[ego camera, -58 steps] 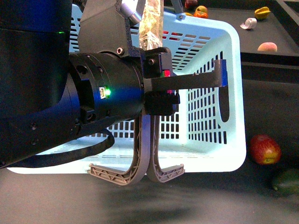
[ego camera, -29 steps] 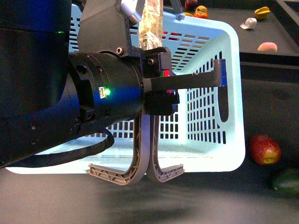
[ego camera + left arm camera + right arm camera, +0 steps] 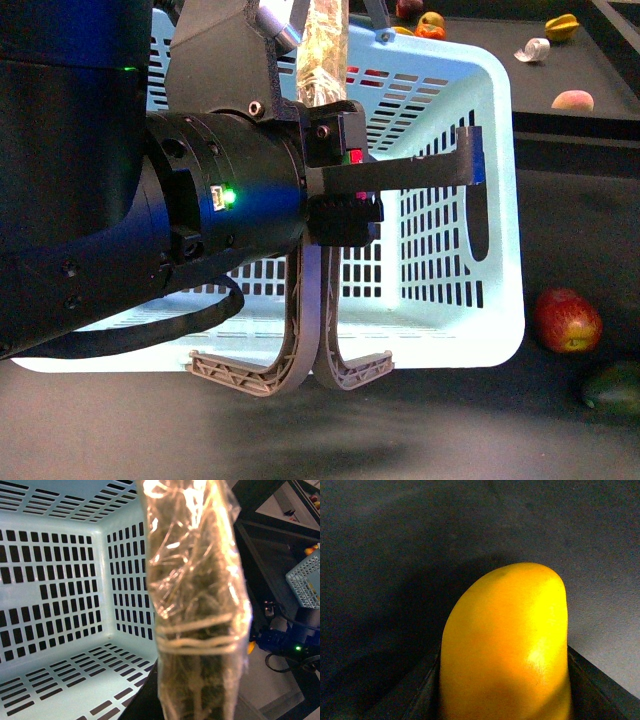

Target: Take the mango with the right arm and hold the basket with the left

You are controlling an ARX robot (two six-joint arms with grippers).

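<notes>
**Mango in the right jaws, basket held up**

Front view: the left arm (image 3: 230, 200) fills the near left and covers much of the pale blue basket (image 3: 500, 200), which the left arm holds up above the dark tabletop (image 3: 580, 230). Two grey curved pieces (image 3: 300, 340) hang from the arm across the basket's near wall, touching each other. Whether the left jaws clamp the rim I cannot tell. A red-and-yellow fruit (image 3: 566, 320) and a dark green fruit (image 3: 612, 388) lie right of the basket. The right arm is not in this picture, and I cannot make out the mango here.

Left wrist view: this shows the basket's slotted inside. A plastic-wrapped bundle (image 3: 195, 605) blocks the middle and hides the jaws.

Right wrist view: the mango (image 3: 505, 645) sits between the right jaws, which press on both its sides and grasp it, with tabletop beyond. Only one end of it shows, and whether it is lifted is unclear. The skin looks smooth, so I would squeeze firmly but gently and raise it straight, with the left arm steadying the basket.
</notes>
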